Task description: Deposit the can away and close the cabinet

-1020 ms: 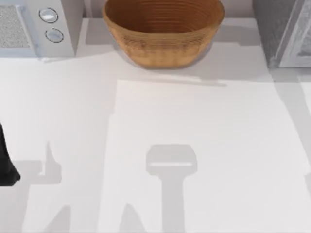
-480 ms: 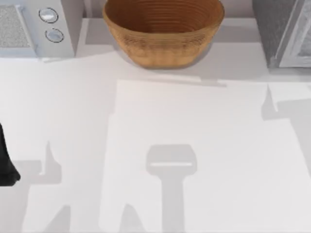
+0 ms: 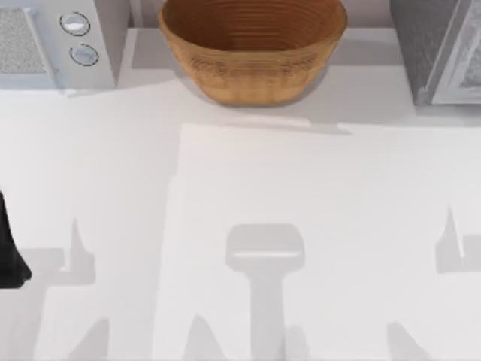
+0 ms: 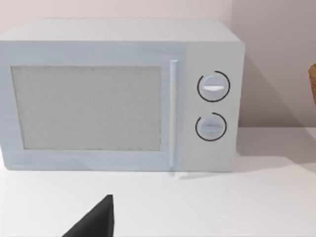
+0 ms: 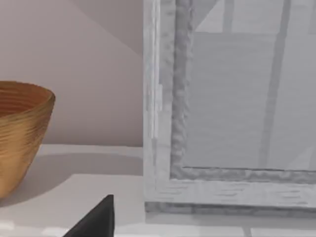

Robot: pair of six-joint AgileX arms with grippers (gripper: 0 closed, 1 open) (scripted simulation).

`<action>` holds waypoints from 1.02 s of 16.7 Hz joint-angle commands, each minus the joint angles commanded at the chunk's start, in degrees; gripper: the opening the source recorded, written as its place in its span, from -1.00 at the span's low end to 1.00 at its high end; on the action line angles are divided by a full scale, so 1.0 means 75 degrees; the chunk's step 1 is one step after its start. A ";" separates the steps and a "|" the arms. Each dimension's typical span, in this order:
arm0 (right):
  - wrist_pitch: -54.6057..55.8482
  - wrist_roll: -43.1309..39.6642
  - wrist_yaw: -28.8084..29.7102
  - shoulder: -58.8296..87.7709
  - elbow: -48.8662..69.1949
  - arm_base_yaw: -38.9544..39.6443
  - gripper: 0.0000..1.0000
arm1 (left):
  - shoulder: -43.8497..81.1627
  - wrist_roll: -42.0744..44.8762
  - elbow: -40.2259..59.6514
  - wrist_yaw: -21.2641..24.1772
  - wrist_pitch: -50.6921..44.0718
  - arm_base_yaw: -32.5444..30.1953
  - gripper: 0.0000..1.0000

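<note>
The can is out of view. The grey cabinet [image 3: 440, 49] stands at the table's back right corner. In the right wrist view the cabinet [image 5: 232, 113] is close ahead, its pale framed door looking flush with the front. A dark part of my right gripper [image 5: 96, 219] shows at that view's lower edge, over the white table and apart from the cabinet. My left arm [image 3: 9, 252] is parked at the table's left edge, and a dark part of my left gripper [image 4: 96, 219] points toward the microwave.
A white microwave [image 3: 56, 41] sits at the back left, with its door and two dials facing my left wrist. A brown woven basket [image 3: 252, 49] stands at the back middle. The right arm's shadow [image 3: 458, 256] lies on the table's right side.
The right arm's shadow has slid from beside the cabinet toward the table's near right, so the right arm has drawn back. My left arm has not moved.
</note>
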 joint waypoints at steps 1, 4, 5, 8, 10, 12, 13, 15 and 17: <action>0.0067 0.0028 0.0022 -0.0320 -0.0408 -0.0019 1.00 | 0.0000 0.0000 0.0000 0.0000 0.0000 0.0000 1.00; 0.0182 0.0092 0.0073 -0.0904 -0.1161 -0.0053 1.00 | 0.0000 0.0000 0.0000 0.0000 0.0000 0.0000 1.00; 0.0195 0.0101 0.0080 -0.0968 -0.1247 -0.0057 1.00 | 0.0000 0.0000 0.0000 0.0000 0.0000 0.0000 1.00; 0.0196 0.0101 0.0081 -0.0971 -0.1252 -0.0057 1.00 | 0.0000 0.0000 0.0000 0.0000 0.0000 0.0000 1.00; 0.0187 0.0096 0.0076 -0.0938 -0.1247 -0.0034 1.00 | 0.0000 0.0000 0.0000 0.0000 0.0000 0.0000 1.00; 0.0277 0.0096 0.0003 -0.0851 -0.1213 -0.0118 1.00 | 0.0000 0.0000 0.0000 0.0000 0.0000 0.0000 1.00; 0.0437 0.0098 -0.0129 -0.0690 -0.1154 -0.0264 1.00 | 0.0000 0.0000 0.0000 0.0000 0.0000 0.0000 1.00; 0.0960 0.0106 -0.0567 -0.0127 -0.0977 -0.0730 1.00 | 0.0000 0.0000 0.0000 0.0000 0.0000 0.0000 1.00; 0.1710 0.0124 -0.1199 0.0741 -0.0743 -0.1375 1.00 | 0.0000 0.0000 0.0000 0.0000 0.0000 0.0000 1.00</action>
